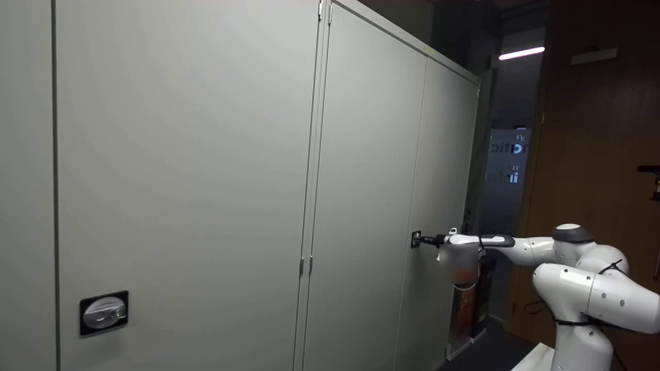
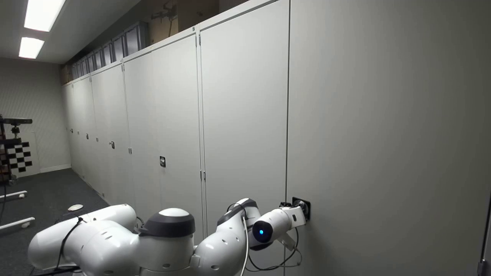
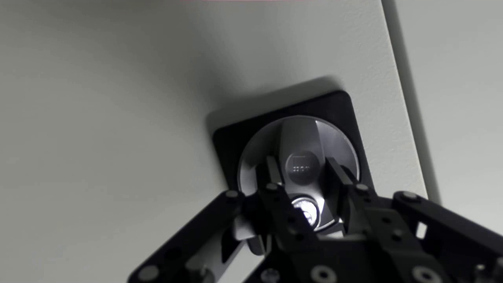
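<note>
A round metal turn handle (image 3: 301,137) with a raised middle ridge and a bright lock is set in a black square plate (image 3: 232,151) on a light grey cabinet door (image 3: 118,157). In the wrist view my black gripper (image 3: 302,169) has one finger on each side of the ridge, close against it, and looks shut on it. The fingers hide part of the lock and the lower plate. In an exterior view the gripper (image 1: 428,239) reaches the handle plate (image 1: 416,239). In an exterior view the wrist largely covers the gripper at the plate (image 2: 301,203).
A narrow door gap (image 3: 412,102) runs beside the handle. A closer cabinet door has its own handle (image 1: 104,312). More cabinets with handles (image 2: 162,161) line the wall. Cables (image 2: 274,266) hang below the wrist. A wheeled stand (image 2: 15,226) is at the left.
</note>
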Controlling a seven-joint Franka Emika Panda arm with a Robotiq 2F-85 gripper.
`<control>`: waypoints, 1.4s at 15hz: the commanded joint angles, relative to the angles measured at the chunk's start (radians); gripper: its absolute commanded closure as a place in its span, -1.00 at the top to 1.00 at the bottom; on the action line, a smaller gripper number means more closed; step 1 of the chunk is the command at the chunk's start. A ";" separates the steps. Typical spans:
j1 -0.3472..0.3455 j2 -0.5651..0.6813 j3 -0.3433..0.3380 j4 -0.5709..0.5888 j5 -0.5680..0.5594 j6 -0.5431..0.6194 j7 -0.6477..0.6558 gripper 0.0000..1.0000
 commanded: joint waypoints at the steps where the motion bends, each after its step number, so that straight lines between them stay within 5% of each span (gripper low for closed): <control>1: -0.010 0.085 0.021 -0.070 0.075 -0.002 0.068 -0.84; 21: -0.034 0.131 0.064 -0.146 0.260 -0.029 0.256 -0.84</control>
